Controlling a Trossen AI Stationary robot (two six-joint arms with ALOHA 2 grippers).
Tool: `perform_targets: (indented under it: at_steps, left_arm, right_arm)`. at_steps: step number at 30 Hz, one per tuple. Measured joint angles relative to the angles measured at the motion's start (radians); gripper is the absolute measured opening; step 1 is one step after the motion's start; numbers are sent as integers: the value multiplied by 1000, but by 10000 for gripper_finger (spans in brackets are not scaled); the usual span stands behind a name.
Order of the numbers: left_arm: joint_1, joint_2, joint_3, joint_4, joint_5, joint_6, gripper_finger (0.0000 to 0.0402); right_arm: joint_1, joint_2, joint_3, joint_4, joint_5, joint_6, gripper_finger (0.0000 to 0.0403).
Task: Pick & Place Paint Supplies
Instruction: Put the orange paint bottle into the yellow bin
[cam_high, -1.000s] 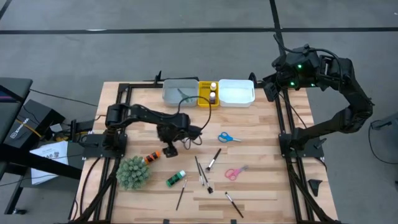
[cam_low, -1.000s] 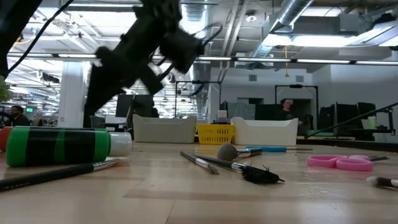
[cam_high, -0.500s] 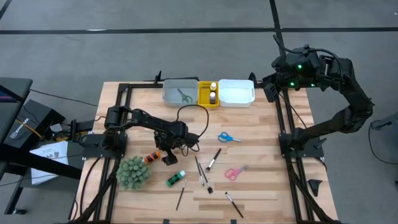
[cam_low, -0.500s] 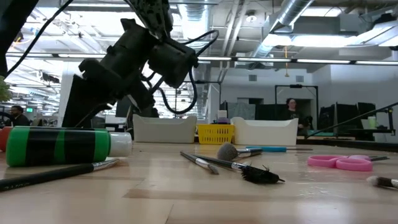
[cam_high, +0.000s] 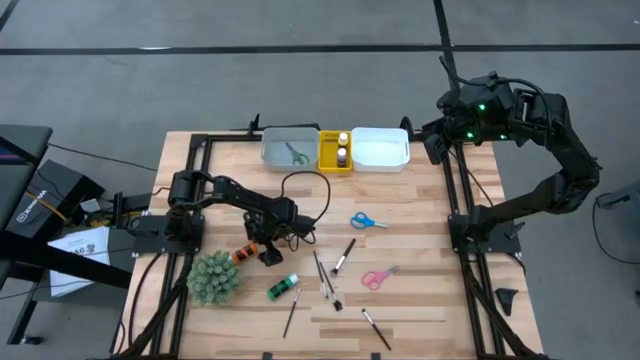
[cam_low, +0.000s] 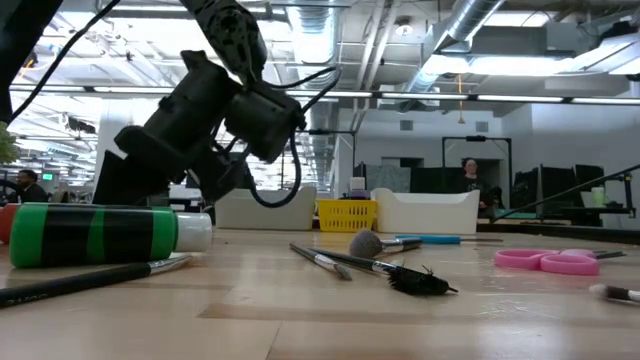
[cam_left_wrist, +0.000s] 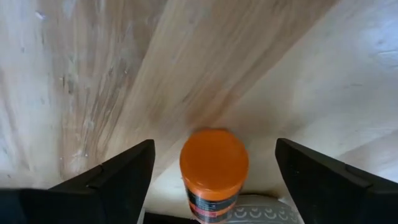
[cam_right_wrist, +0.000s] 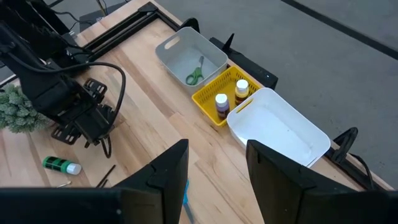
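Left gripper (cam_left_wrist: 214, 171) spread wide around orange bottle (cam_left_wrist: 214, 163); off-centre closing might roll bottle away. Right gripper (cam_right_wrist: 216, 165) open, parked.

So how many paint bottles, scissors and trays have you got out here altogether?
Paint bottles: 4 (orange bottle, green bottle, two bottles in the yellow tray)
Scissors: 3 (green scissors, blue scissors, pink scissors)
Trays: 3 (grey tray, yellow tray, white tray)
Total: 10
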Motion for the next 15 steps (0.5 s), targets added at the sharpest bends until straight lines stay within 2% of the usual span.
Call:
perform_targets:
  at_steps: [15]
  left_arm:
    - [0,0,-4,31,-15,-9,268]
  right_arm:
    - [2,0,0,0,0,2,158]
